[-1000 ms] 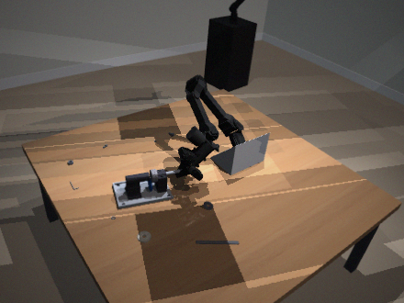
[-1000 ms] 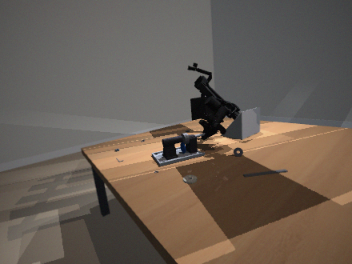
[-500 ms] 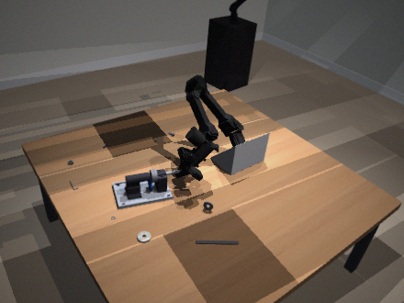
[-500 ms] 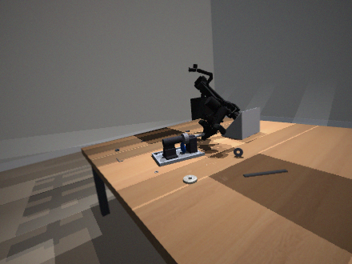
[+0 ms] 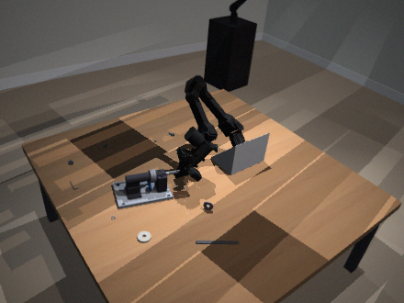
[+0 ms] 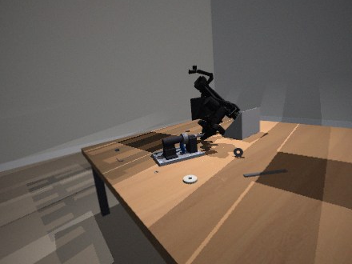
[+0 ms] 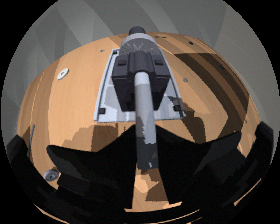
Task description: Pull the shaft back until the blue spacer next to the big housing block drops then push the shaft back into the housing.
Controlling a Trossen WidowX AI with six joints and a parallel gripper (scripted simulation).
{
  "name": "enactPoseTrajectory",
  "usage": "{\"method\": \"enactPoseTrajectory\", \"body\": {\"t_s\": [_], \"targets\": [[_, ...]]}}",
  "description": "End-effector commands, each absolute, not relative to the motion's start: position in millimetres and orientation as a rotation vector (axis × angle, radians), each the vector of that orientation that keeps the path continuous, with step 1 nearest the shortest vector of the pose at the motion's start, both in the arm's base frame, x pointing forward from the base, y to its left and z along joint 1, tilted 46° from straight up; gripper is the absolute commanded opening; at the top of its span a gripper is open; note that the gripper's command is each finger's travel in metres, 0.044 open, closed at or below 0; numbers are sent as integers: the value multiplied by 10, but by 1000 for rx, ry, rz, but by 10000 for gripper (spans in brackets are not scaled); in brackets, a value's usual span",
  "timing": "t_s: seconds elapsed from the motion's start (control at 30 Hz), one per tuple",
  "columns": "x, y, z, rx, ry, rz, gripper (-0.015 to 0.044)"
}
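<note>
"Where did you have the shaft point(image 5: 173, 172) point(image 6: 199, 135) point(image 7: 144, 110)?"

"You had it running through the near block point(image 5: 162, 183) point(image 6: 192, 144) point(image 7: 125, 80), its free end jutting toward the arm. The gripper point(image 5: 180, 170) point(image 6: 203, 136) point(image 7: 143, 127) was clamped on that end, a finger on either side."

"And the blue spacer point(image 5: 150, 185) point(image 6: 182, 147)?"

"Between the near block and the block with the long black barrel point(image 5: 134, 188) point(image 6: 170, 148). Its blue showed low, under the pale ring point(image 5: 152, 174) point(image 6: 184, 138) point(image 7: 140, 44) — you couldn't tell whether it had come fully free or touched the base plate point(image 5: 147, 201) point(image 6: 182, 159) point(image 7: 125, 118). The wrist view didn't show it."

"So which step were you on?"

"Probably the end of the pull, where the drop had to be confirmed. If the blue one was hanging, you needed a slight, straight draw and a stop, or the pale ring might have followed. If it was down, you needed to push straight in along the bore, then let go."

"Anything farther out?"

"A dark ring point(image 5: 205, 205) point(image 6: 235, 152) point(image 7: 46, 175), a white disc point(image 5: 139, 237) point(image 6: 186, 179) point(image 7: 59, 76) and a dark bar point(image 5: 217, 242) point(image 6: 266, 174) lay on the table point(image 5: 285, 182) point(image 6: 160, 198) point(image 7: 85, 100), well apart from the fixture — you had no call to touch them."
</note>
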State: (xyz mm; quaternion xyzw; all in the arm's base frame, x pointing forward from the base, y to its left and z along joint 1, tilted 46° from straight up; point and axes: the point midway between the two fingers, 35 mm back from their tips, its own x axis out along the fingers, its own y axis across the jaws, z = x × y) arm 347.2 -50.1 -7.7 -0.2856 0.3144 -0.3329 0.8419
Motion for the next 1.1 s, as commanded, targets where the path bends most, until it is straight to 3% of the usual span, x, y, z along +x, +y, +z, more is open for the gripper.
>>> {"method": "enactPoseTrajectory", "body": {"t_s": [0.0,1.07], "targets": [[3525,-493,-58,-598,656,-700,0],[3637,-534,-29,-598,655,-700,0]]}}
